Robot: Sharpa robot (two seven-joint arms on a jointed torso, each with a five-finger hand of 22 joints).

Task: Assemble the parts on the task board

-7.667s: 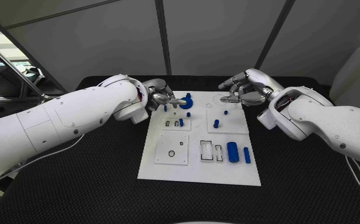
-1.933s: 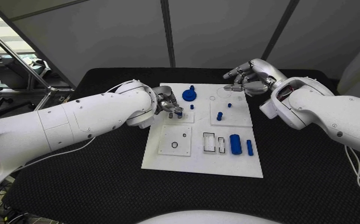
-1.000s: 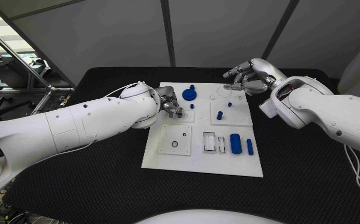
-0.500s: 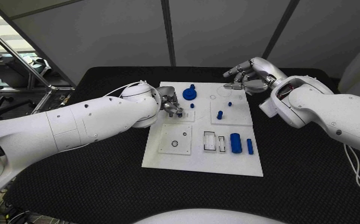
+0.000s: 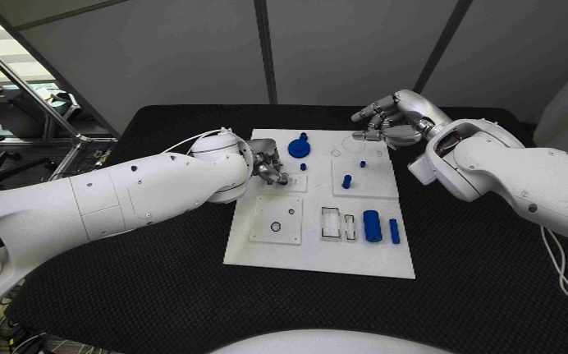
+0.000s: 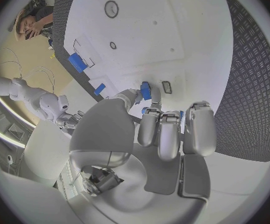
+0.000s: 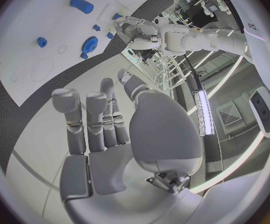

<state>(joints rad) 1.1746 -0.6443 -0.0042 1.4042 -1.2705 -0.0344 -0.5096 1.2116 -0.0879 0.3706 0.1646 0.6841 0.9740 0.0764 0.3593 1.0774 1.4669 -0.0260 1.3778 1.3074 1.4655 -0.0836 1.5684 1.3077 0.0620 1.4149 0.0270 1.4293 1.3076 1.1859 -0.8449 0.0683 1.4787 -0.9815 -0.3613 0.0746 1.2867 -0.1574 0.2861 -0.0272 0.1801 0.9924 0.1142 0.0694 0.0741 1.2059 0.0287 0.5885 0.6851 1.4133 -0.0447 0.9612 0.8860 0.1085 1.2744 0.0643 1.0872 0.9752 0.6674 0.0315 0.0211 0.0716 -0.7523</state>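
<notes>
The white task board lies mid-table. My left hand hovers low over its small slotted plate and pinches a small blue part between thumb and finger, right beside a dark slot. My right hand hangs above the board's far right corner, fingers apart, holding nothing. On the board are a blue disc with a peg, a short blue peg, a thick blue cylinder and a thin blue bar.
Two empty rectangular slots sit left of the cylinder, and a round hole lies in the near left plate. Black textured table surrounds the board. The left forearm spans the table's left side.
Over the last second the left hand has settled slightly closer onto the slotted plate, partly hiding the blue part in the head view. The right hand has stayed in place.
</notes>
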